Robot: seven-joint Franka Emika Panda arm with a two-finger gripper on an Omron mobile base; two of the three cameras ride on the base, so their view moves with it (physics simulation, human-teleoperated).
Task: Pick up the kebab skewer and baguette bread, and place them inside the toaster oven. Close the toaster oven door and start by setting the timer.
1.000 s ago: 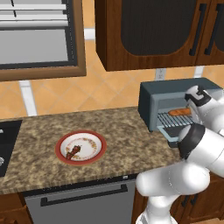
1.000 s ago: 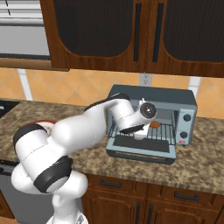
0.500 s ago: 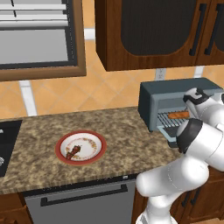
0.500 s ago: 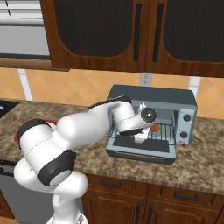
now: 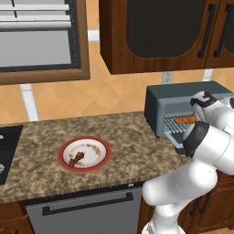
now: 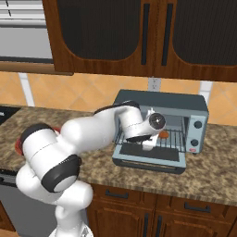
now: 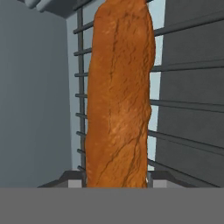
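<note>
One baguette bread (image 7: 118,96) | in pincer (image 7: 114,180) | over toaster oven (image 6: 159,104) rack

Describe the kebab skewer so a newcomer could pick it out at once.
On the speckled granite counter, left of the toaster oven, sits a red-rimmed plate. The kebab skewer lies on it: a short thin stick of dark brown and reddish chunks, unlike the smooth orange-brown baguette bread.

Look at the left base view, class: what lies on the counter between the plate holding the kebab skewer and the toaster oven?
Only bare speckled countertop lies between the plate and the toaster oven; the left base view shows it.
</note>
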